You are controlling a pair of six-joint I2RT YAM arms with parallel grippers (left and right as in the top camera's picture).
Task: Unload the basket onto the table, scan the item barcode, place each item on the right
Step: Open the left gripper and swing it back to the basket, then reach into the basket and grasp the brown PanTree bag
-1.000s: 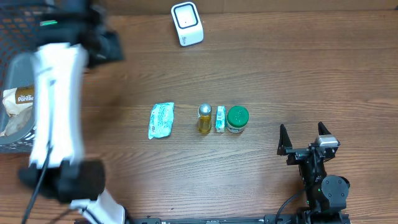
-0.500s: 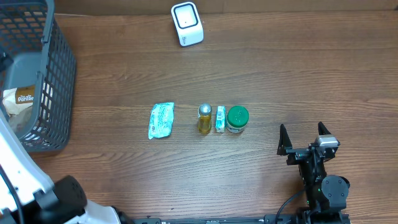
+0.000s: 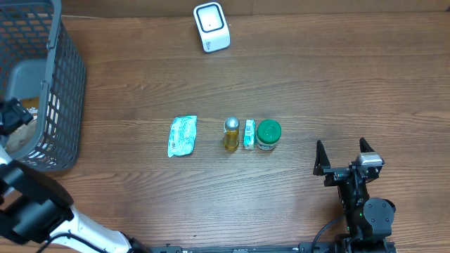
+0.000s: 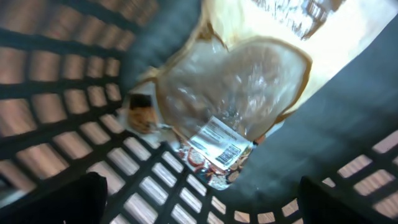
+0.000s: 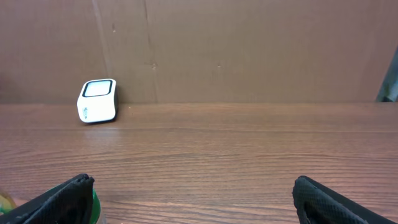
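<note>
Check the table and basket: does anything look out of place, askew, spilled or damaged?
Only slightly. The crinkled bag lies slanted in the basket; on the table the pale sachet sits a little tilted. Nothing looks spilled or broken.

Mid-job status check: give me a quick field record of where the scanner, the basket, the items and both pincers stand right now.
scanner: white, at the far edge of the table
basket: grey mesh, on the robot's left
bagged item: inside the basket, barcode label facing the left wrist camera
left pincer: open, above the bagged item, holding nothing
right pincer: open, empty, at the near edge
centre row: packet, yellow bottle, small box, green-lidded jar
</note>
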